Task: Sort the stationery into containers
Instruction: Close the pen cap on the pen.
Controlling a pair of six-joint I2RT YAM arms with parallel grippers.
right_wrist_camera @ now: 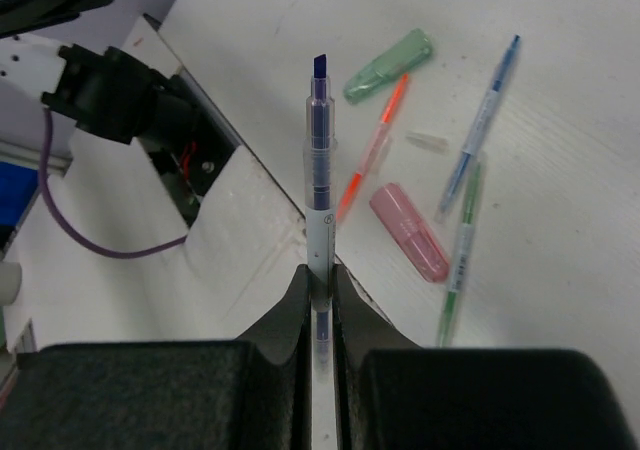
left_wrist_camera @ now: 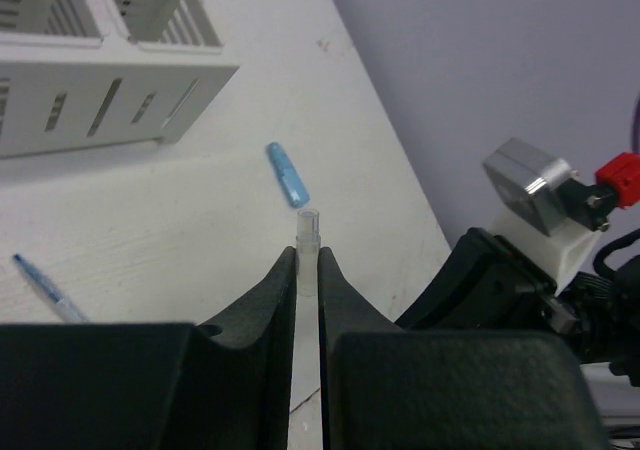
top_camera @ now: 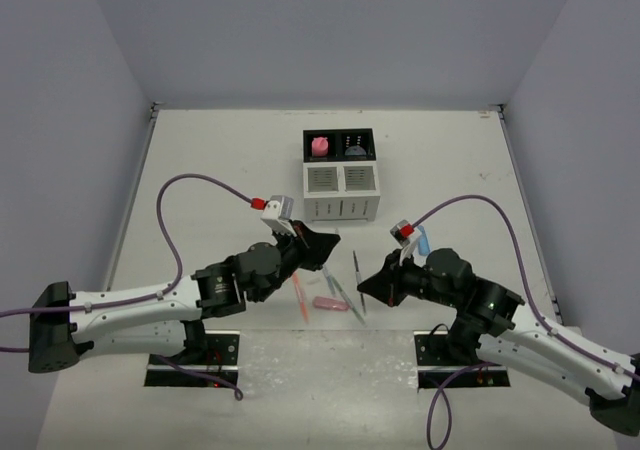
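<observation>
My right gripper (right_wrist_camera: 320,275) is shut on a thin pen (right_wrist_camera: 319,160) with dark blue ink, whose bare chisel tip points away from me. It hovers just right of the loose stationery (top_camera: 335,292) at the near middle of the table. There lie a green marker (right_wrist_camera: 390,65), an orange pen (right_wrist_camera: 375,145), a pink marker (right_wrist_camera: 410,230), a blue pen (right_wrist_camera: 480,130), a green pen (right_wrist_camera: 460,260) and a small clear cap (right_wrist_camera: 427,141). My left gripper (left_wrist_camera: 308,255) is shut on a short clear cap (left_wrist_camera: 308,225), above the table in front of the containers (top_camera: 340,175).
A pink eraser (top_camera: 320,147) sits in the left black bin and a round puck (top_camera: 354,148) in the right one. A blue marker (left_wrist_camera: 287,174) lies on the table right of the white slotted bins (left_wrist_camera: 100,80). Purple cables loop over both arms.
</observation>
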